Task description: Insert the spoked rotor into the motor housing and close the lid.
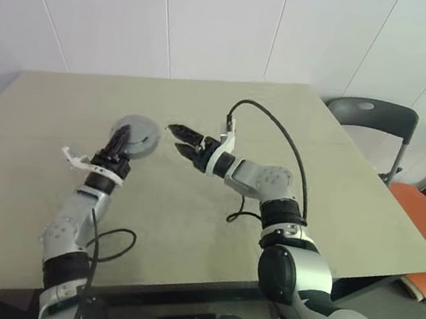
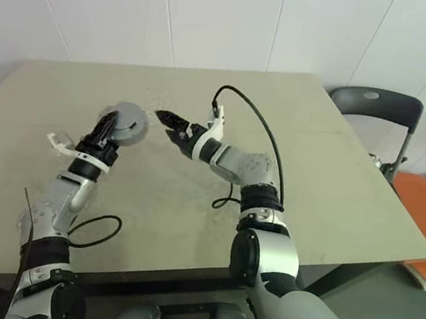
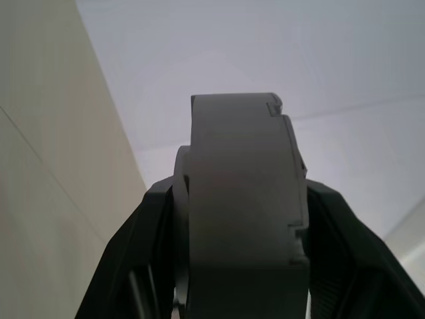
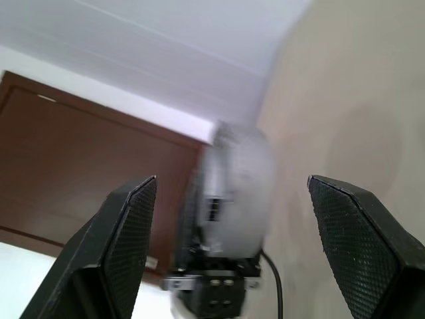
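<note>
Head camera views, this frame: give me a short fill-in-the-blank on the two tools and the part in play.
1. The round pale grey metal motor assembly is clamped in the ____ tool.
2. The right tool has its black fingers spread ____ beside that assembly.
3. Both tools are above the beige ____.
4. A dark grey ____ stands past the far right corner.

Missing words: left; open; table; chair

The table (image 1: 191,196) has a plain beige top that stands before a white wall, and I can see nothing that lies directly on its surface, except the black cables (image 1: 116,241) of the arms which hang close above it.
</note>
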### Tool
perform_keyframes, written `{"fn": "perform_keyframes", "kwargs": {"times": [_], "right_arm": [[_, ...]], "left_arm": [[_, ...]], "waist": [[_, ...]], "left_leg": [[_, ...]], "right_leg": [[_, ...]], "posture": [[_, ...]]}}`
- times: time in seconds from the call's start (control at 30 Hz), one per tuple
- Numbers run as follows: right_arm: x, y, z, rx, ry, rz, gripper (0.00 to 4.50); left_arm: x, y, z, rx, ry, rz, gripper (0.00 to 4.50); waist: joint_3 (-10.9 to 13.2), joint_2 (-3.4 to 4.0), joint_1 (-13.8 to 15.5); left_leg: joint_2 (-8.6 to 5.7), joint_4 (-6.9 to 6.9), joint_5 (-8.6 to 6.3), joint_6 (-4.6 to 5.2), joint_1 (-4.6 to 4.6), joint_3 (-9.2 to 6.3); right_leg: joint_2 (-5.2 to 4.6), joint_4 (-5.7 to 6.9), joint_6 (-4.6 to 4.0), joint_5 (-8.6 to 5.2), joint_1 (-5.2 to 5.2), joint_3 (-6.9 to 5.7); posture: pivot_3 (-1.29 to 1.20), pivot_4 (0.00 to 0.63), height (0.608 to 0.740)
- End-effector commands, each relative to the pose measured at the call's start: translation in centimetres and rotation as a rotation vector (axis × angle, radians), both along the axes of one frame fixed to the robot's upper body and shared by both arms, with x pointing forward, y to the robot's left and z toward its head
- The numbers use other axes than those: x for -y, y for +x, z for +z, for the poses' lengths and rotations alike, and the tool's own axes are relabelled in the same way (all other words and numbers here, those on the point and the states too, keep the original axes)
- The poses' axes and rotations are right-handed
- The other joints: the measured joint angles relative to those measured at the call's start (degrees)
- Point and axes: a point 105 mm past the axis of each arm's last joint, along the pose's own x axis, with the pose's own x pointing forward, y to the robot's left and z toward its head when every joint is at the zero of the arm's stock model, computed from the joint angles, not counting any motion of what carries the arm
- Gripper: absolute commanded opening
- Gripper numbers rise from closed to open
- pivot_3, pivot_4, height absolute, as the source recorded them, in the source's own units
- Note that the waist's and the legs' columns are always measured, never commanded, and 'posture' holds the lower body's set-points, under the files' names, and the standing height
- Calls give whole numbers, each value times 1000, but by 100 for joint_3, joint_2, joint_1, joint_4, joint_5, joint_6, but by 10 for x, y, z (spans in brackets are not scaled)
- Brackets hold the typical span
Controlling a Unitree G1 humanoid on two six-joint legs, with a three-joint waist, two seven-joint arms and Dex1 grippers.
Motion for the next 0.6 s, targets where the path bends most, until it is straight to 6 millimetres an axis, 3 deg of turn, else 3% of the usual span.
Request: {"fn": "perform_keyframes", "kwargs": {"times": [0.03, 0.37, 0.5, 0.6], "right_arm": [[-18, -7, 9, 42, 60, -6, 3806], [-8, -11, 15, 223, -69, -6, 3806], [-6, -16, 19, 262, -81, 13, 3806], [-6, -20, 19, 295, -114, 30, 3806]], "left_arm": [[-25, 9, 8, -31, 180, 167, 2288], [-118, -5, -3, -128, 308, 611, 2288], [-138, -11, -8, -164, 353, 680, 2288], [-142, -14, -19, -214, 378, 683, 2288]], "waist": [[0, 0, 1], [2, -20, 48], [0, -25, 104], [-3, -31, 145]], "left_leg": [[0, 0, 0, 0, 1, 0], [1, -1, 0, 0, -12, 0], [1, -1, 0, 0, -11, 0], [-1, -1, 0, 1, -12, -3]], "right_leg": [[0, 0, 0, 0, 0, 1], [0, 0, 0, 0, -15, 0], [-1, -1, 0, 0, -14, -1], [-4, -1, 0, 0, -12, -4]], "posture": [[0, 0, 740], [0, 0, 740], [0, 0, 740], [0, 0, 740]]}}
